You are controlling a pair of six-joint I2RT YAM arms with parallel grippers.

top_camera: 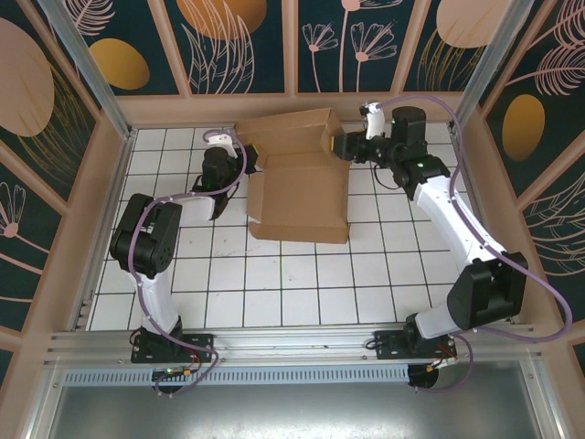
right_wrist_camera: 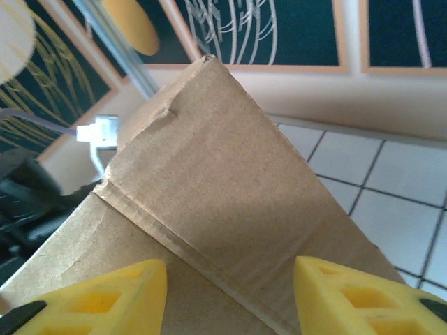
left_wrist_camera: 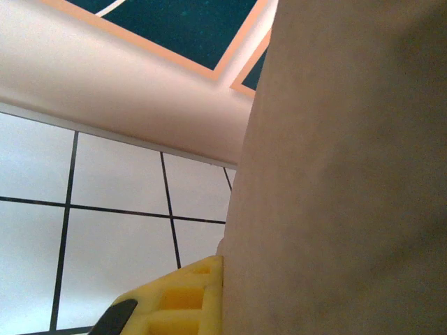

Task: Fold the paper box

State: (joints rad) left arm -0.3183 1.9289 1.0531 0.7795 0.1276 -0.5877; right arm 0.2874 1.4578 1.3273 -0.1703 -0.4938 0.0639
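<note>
The paper box (top_camera: 302,192) is a brown cardboard sheet lying at the back middle of the tiled table, with its rear flap raised. My left gripper (top_camera: 249,155) is at the box's left edge. In the left wrist view one yellow finger (left_wrist_camera: 178,300) presses flat against a cardboard flap (left_wrist_camera: 335,174); the other finger is hidden behind it, so the jaws are pinched on the flap. My right gripper (top_camera: 335,144) is at the right end of the rear flap. Its yellow fingers (right_wrist_camera: 105,296) stand wide apart, and a creased corner of the box (right_wrist_camera: 209,174) lies between and beyond them.
A wooden rail (top_camera: 183,108) and patterned panels wall the table at the back and sides. The box's rear edge lies close to the back rail. White tiles (top_camera: 274,293) stretch from the box toward the arm bases.
</note>
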